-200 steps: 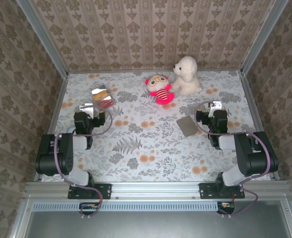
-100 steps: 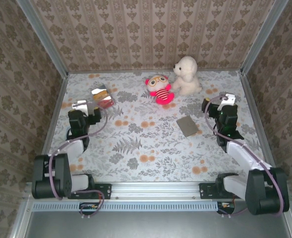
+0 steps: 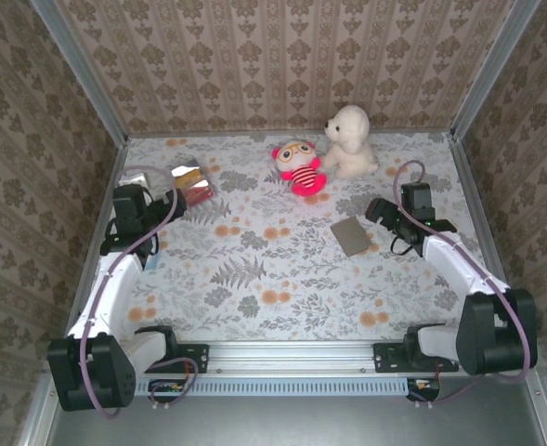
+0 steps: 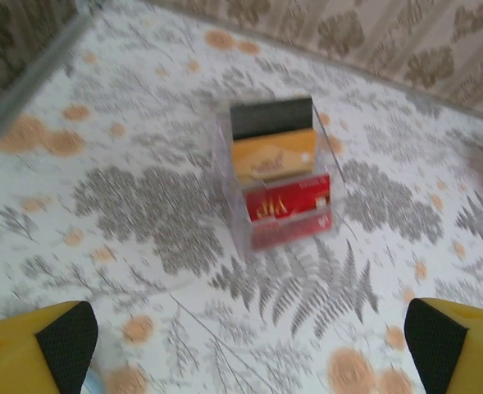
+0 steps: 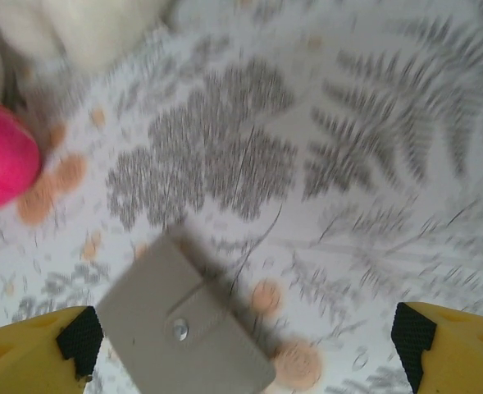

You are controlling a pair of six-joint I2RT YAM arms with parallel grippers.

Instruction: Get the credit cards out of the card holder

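On the floral-patterned worktop (image 3: pixel 282 279), the approach is judged to be the step in hand. The right arm (image 3: pixel 454 265) is poised with its jaws spread apart near the thin flat grey card holder (image 5: pixel 184 324), which lies snapped shut right of centre. The left arm (image 3: pixel 110 279), jaws equally wide apart, is pointed at the small red, gold-brown and dark credit cards (image 4: pixel 278 176) grouped at the far left, well apart from the holder. Next, the holder's snap flap would need to be pinched and lifted while the lower leaf is pinned down.
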